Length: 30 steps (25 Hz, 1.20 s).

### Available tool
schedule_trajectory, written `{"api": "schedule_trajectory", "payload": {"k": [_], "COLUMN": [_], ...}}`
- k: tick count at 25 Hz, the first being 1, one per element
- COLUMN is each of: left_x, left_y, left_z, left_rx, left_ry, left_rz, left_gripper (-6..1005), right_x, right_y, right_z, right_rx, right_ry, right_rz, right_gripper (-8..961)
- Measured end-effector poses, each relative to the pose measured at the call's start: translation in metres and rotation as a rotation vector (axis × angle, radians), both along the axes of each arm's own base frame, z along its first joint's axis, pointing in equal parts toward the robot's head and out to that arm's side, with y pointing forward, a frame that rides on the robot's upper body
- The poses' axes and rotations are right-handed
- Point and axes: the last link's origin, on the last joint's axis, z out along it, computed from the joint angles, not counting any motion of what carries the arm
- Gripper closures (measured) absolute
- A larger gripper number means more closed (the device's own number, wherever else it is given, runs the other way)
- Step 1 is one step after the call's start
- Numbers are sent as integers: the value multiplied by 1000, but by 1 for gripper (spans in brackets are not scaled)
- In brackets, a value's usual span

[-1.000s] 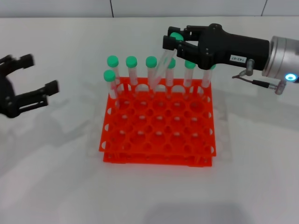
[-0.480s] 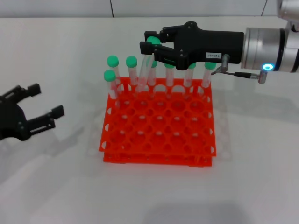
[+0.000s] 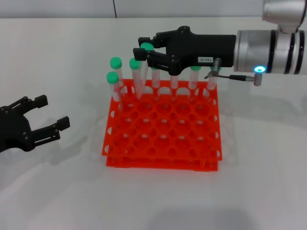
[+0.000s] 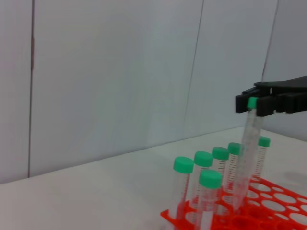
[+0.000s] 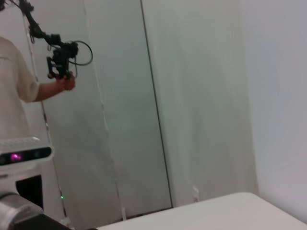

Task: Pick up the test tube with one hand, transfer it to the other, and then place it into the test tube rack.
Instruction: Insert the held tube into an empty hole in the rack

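Note:
My right gripper (image 3: pixel 146 51), black with a white label and a blue wrist light, is shut on the green cap end of the test tube (image 3: pixel 142 74). The tube hangs tilted over the back row of the orange test tube rack (image 3: pixel 163 140), its lower end at the top tier. Other green-capped tubes (image 3: pixel 115 63) stand in the back rows. My left gripper (image 3: pixel 52 112) is open and empty, low over the table left of the rack. The left wrist view shows the held tube (image 4: pixel 247 158), the right gripper's fingertips (image 4: pixel 261 101) and the rack (image 4: pixel 283 201).
White table (image 3: pixel 259 158) all around the rack. The rack's front rows of holes hold no tubes. The right wrist view shows walls, a corner of the table, a sensor unit close by and a person's arm (image 5: pixel 45 88) holding a device far off.
My right gripper has carried the tube leftward along the rack's back row. My left gripper has dropped lower and drifted slightly toward the rack, still open.

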Motion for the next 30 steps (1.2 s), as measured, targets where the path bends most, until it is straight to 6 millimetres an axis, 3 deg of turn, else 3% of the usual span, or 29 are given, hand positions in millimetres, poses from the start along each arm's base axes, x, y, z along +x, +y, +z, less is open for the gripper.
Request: {"api": "schedule_trajectory", "payload": {"k": [13,30], "left_x": [-2,3], "left_y": [-4,12], "left_z": [13,6], "left_rx": [14,-88], "left_ry": [-53,-23], "left_rz": [-9,28], "left_gripper": [119,120], "right_x": [-2,-3], "right_y": [1,-1], "right_z": [-9,-19], "right_rx": [34,41], "right_ry": [-38,-75], "right_rz": [-8,4], "right_gripper": [624,611]}}
